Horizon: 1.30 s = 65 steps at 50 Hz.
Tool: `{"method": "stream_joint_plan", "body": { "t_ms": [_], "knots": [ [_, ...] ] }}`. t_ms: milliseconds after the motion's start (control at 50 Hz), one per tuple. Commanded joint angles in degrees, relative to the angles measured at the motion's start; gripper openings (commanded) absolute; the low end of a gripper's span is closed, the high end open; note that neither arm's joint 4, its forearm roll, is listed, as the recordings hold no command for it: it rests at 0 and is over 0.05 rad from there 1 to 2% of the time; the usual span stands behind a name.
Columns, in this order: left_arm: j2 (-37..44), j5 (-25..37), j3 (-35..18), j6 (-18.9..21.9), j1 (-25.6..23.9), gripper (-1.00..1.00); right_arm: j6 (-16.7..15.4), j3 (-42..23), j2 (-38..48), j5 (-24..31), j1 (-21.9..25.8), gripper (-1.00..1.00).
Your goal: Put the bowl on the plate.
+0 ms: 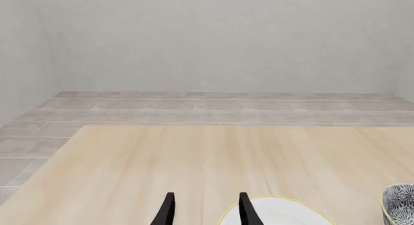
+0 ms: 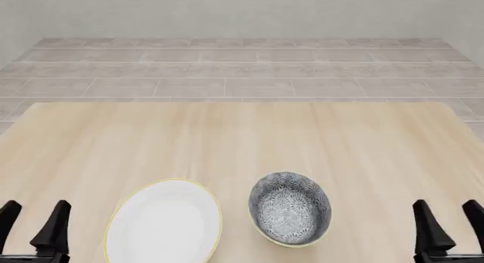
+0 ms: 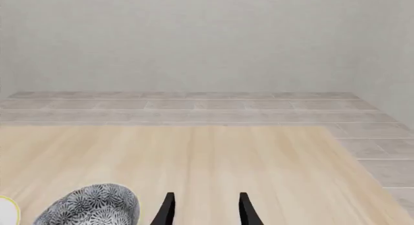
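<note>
Front view | one bowl (image 2: 291,208) | one plate (image 2: 163,223) | two end effectors

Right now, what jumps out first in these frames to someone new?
The patterned bowl and the white plate sit side by side near the table's front edge, apart, with the plate left of the bowl in the front view. The left hand and the right hand wait open at the bottom corners, each empty and touching nothing.
</note>
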Motion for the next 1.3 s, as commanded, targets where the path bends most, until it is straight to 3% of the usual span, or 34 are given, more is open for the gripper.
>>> {"method": "stream_joint_plan", "body": {
  "t_ms": [20, 640, 1300],
  "knots": [
    [0.18, -0.15, -0.13, 0.44, -0.02, 1.00, 0.34, -0.19, -0.76, 0.84, 0.20, 1.00],
    [0.01, -0.63, -0.05, 1.12, -0.75, 1.00, -0.89, -4.05, -0.66, 3.19, 1.59, 1.00],
    [0.37, -0.92, -0.35, 1.00, -1.06, 1.00, -1.68, -9.11, 20.16, -5.43, 8.52, 1.00]
  ]
}}
